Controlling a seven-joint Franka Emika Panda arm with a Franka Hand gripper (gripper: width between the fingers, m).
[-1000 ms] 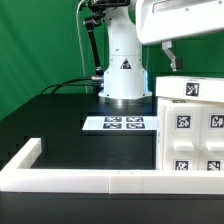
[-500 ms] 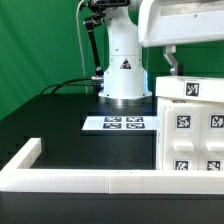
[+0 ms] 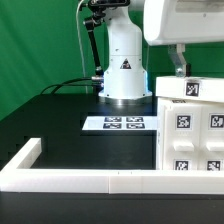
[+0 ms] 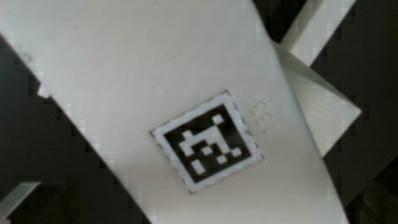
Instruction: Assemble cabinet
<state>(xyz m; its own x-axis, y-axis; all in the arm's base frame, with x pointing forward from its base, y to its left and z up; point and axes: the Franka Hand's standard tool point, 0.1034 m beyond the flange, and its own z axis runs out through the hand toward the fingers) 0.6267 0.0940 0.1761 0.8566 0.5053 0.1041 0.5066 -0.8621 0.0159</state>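
The white cabinet (image 3: pixel 190 125) stands at the exterior view's right, with black-and-white tags on its front and top. My gripper (image 3: pixel 179 62) hangs from the large white hand just above the cabinet's top rear edge. Only one dark finger shows, and the cabinet hides the tips. In the wrist view a white cabinet panel (image 4: pixel 151 90) with one tag (image 4: pixel 215 141) fills the picture very close, running between the dark corners where my jaws stand. Another white bar (image 4: pixel 320 30) lies behind it. Whether the jaws press on the panel is not visible.
The marker board (image 3: pixel 115 124) lies flat on the black table in front of the arm's white base (image 3: pixel 123 65). A long low white border rail (image 3: pixel 70 180) runs along the front and turns back at the exterior view's left. A green backdrop stands behind.
The hand and its finger have come down slightly, over the cabinet's top. The cabinet and the marker board have not moved.
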